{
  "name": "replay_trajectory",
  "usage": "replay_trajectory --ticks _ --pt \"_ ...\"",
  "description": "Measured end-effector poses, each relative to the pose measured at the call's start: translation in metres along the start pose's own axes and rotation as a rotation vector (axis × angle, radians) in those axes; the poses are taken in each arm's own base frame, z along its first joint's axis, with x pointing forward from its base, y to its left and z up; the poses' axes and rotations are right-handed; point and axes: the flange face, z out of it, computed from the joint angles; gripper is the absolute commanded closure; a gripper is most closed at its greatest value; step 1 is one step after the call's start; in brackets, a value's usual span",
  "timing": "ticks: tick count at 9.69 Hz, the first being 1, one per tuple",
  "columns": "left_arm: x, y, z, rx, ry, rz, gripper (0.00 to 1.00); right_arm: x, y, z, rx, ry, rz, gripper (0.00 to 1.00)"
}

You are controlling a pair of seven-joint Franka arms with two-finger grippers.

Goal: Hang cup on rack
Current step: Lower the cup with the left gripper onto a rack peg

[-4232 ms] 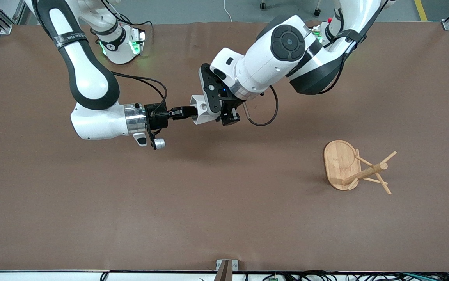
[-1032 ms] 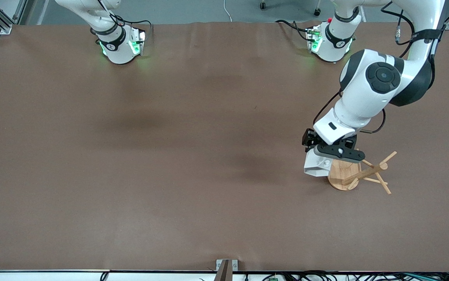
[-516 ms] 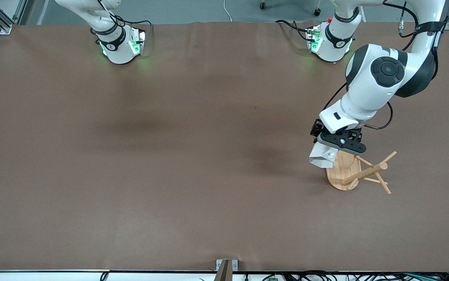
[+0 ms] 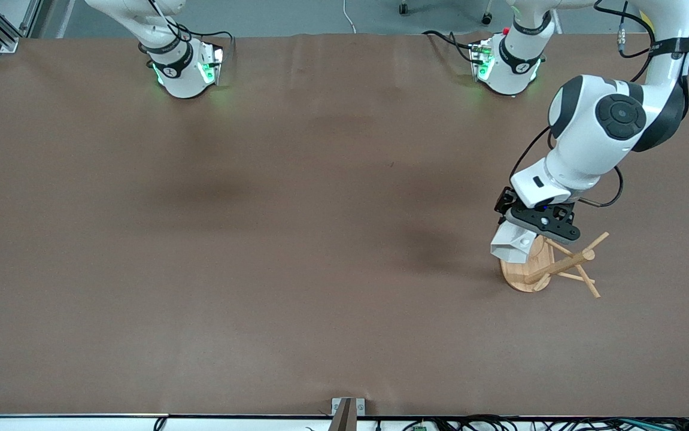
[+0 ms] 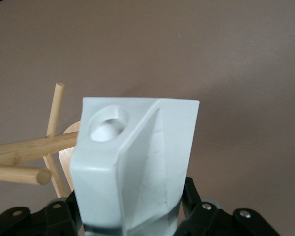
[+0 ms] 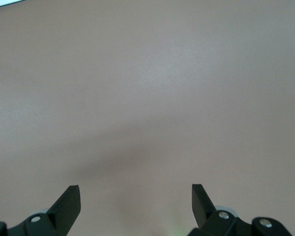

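You are in a robot lab: two white arms bolted to a big brown table (image 4: 296,311), with cables (image 4: 500,424) along its edge.

I see the cup (image 4: 513,246) as plain matte white with grey shading across its facets and no print, clamped in the left gripper (image 4: 530,230), which is black under a white arm with black joint caps. The rack (image 4: 539,263) is light honey bamboo with fine grain on base and pegs, and the table (image 4: 260,239) is an even dull brown. The right gripper (image 6: 136,204) shows black fingers (image 6: 68,204) with small silver screws, and I see green lights glowing on both white arm bases.
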Motion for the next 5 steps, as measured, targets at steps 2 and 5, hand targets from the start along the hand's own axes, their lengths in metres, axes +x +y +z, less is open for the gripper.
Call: replay_trajectory --ticks 2,5 --pt "-0.006 -0.009 0.005 -0.004 -0.01 -0.02 0.99 0.0 -0.001 0.0 0.0 0.002 -0.001 0.0" --pt "-0.012 -0.026 0.007 0.003 -0.016 -0.041 0.99 0.0 -0.001 0.0 0.0 0.002 -0.002 0.0"
